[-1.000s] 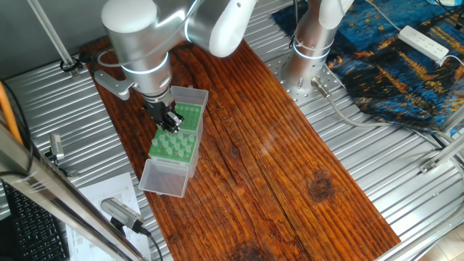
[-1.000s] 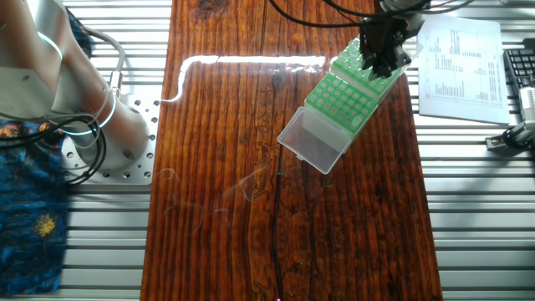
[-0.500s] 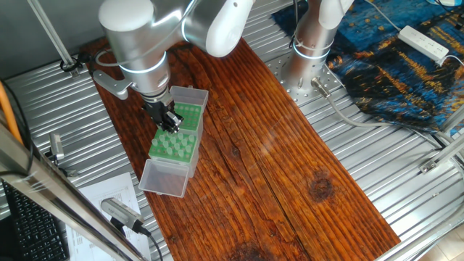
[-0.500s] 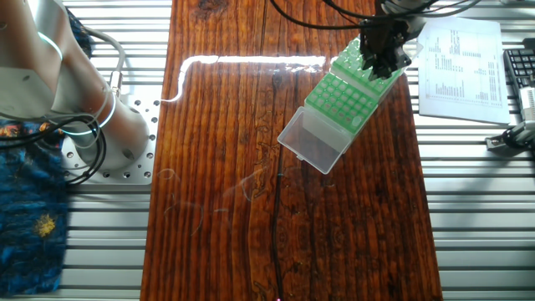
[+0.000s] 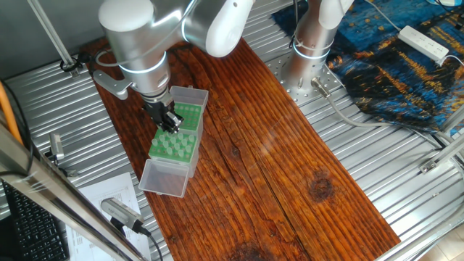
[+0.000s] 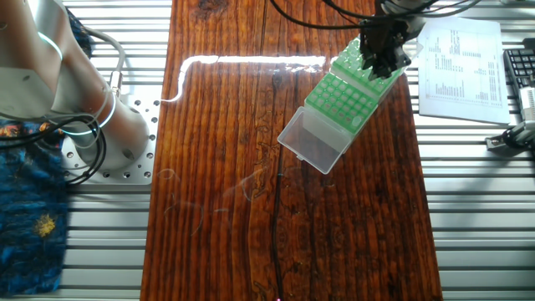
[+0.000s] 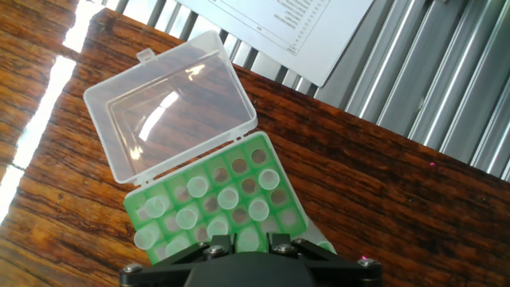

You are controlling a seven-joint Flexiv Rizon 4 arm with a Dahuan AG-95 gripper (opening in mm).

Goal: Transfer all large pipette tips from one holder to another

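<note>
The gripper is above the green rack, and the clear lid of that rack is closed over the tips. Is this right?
Not quite. The gripper is above the green rack, but the clear lid is open, folded back flat on the wooden table beside the rack, and the pipette tips stand uncovered. The hand view shows it best.

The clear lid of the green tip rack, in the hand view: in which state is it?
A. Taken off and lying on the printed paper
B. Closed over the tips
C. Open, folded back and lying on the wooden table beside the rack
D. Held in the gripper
C: the clear lid lies open on the wooden table, joined to the edge of the green tip rack, whose pipette tips stand uncovered.
</note>
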